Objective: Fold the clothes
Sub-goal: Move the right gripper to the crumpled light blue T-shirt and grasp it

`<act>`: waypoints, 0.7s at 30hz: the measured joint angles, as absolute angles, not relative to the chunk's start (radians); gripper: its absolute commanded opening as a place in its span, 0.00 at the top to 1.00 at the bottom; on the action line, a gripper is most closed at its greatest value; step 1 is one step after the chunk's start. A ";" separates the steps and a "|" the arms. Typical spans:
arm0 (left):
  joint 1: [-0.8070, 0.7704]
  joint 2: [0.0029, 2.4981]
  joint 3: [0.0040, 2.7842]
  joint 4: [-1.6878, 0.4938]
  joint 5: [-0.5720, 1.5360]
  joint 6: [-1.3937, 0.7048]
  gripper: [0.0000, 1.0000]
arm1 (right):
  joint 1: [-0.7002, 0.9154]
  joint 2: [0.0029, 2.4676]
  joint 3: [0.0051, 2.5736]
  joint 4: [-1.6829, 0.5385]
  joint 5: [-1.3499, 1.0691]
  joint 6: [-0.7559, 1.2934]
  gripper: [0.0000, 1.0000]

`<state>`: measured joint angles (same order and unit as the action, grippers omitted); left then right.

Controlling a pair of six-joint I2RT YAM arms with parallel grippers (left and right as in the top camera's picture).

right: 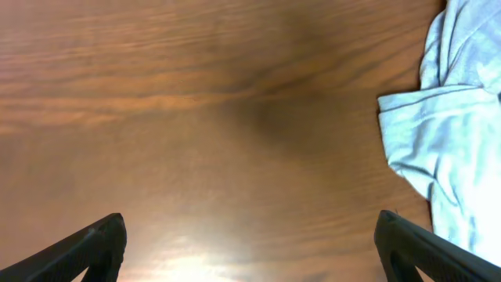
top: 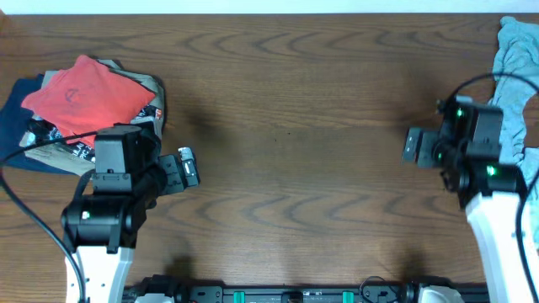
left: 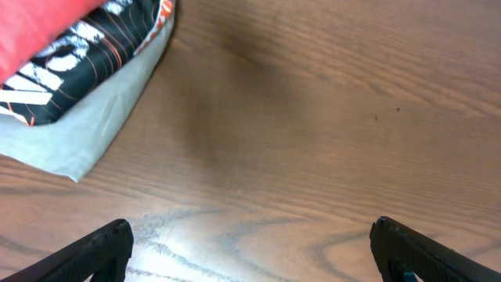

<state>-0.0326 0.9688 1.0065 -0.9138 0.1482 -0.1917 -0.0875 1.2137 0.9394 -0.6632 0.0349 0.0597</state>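
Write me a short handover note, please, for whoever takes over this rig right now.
Left gripper: open, empty, over bare table just right of the stack.
Right gripper: open, empty, over bare table left of the pale garment.
Done: the stack sits folded at the table's left end, a red piece on top.
To do: the pale garment lies crumpled at the right edge, unfolded. It is probably next: spread it, fold it, and stack it.

The left arm (top: pixel 105 215) rises from the lower left of the frame, with the left hand (top: pixel 189 167) aimed toward the middle and its fingers (left: pixel 106 244) spread wide and empty. The right arm (top: pixel 497 219), at lower right, mirrors it. The right hand (top: pixel 412 145) seems equally spread and empty.
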 measured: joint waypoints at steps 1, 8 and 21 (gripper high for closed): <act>-0.033 0.974 1.007 -0.915 0.149 -0.192 0.02 | -0.096 1.237 0.941 -0.646 0.041 0.060 0.01; -0.033 0.982 1.007 -0.916 0.150 -0.192 0.02 | -0.252 1.393 0.942 -0.437 0.130 0.070 0.06; -0.033 0.982 1.007 -0.915 0.150 -0.192 0.02 | -0.542 1.637 0.942 -0.204 0.138 0.086 0.21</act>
